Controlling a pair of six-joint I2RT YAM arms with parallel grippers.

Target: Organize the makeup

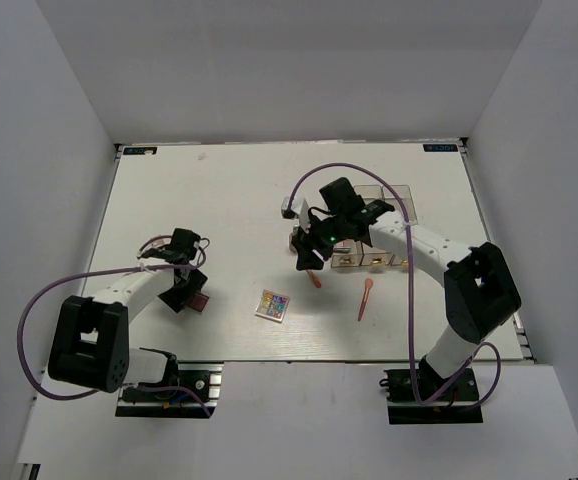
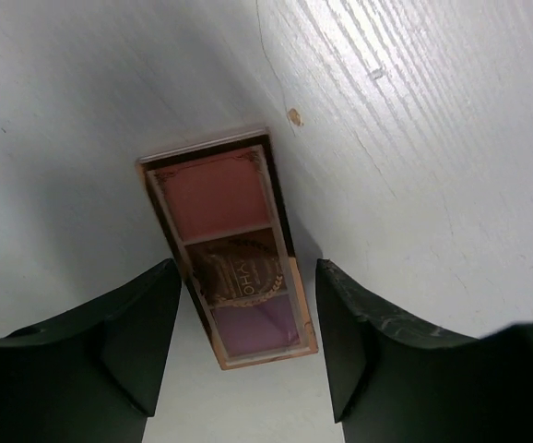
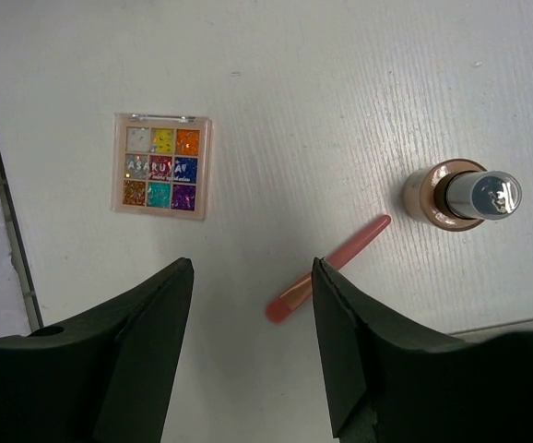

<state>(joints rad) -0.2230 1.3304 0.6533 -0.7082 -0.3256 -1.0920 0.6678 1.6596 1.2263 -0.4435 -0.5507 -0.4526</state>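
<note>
Both gaping, left tool (image 2: 246, 269) hangs over the pink-brown palette (image 2: 225, 242), right tool (image 3: 253, 265) over a coral stick (image 3: 354, 245).

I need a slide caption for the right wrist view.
Open right gripper hovering near a coral stick, multicolour palette and tan bottle.

1. A white rectangular table top (image 1: 189, 200) with fine wood grain fills the middle of the top external view. The grain shows plainly in both wrist views.
2. Three plain pale grey panels enclose the table: the left wall panel (image 1: 29, 150), the rear wall panel (image 1: 289, 60) and the right wall panel (image 1: 559, 130).
3. One small blue label (image 1: 139, 150) sits at the far left corner, and a second blue label (image 1: 441, 148) at the far right corner.
4. A small tan speck (image 2: 294, 116) marks the table surface in the left wrist view.
5. Light falls from above, and shadows on the surface are soft-edged.
</note>
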